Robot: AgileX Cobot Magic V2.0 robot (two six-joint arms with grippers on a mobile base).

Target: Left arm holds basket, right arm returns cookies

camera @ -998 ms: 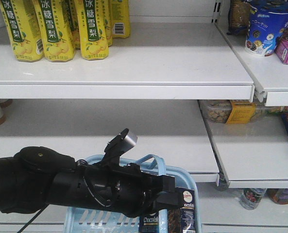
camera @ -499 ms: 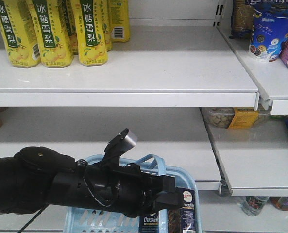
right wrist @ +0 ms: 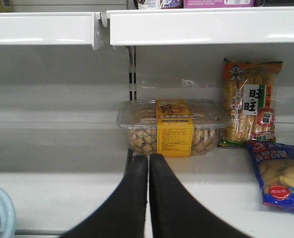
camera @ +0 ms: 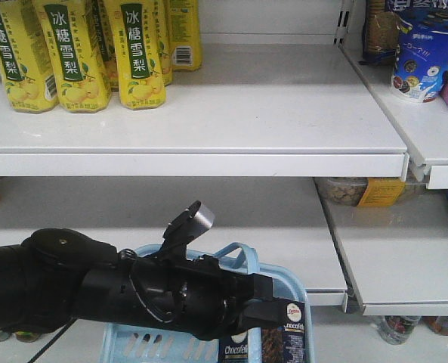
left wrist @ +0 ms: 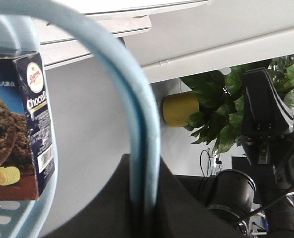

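The light blue basket [camera: 137, 342] hangs at the bottom centre of the front view, its looped handle [left wrist: 135, 104] clamped between the fingers of my left gripper [left wrist: 144, 198]. The thick black left arm [camera: 95, 291] reaches in from the left. The cookies [camera: 287, 337], a dark carton with white lettering and a cookie picture, stand upright in the basket's right corner and also show as the cookies [left wrist: 19, 124] in the left wrist view. My right gripper [right wrist: 148, 159] is shut on nothing, in front of the middle shelf.
Yellow drink bottles [camera: 137, 53] stand on the upper shelf [camera: 208, 162] at left, a round blue tub [camera: 424, 53] at upper right. A clear snack box with a yellow label [right wrist: 172, 126] and snack bags [right wrist: 248, 101] lie on the middle shelf ahead of my right gripper.
The shelves have slid down and the bottles left in the front view. The left arm keeps its hold on the basket handle, and the cookie carton sits slightly lower in frame.
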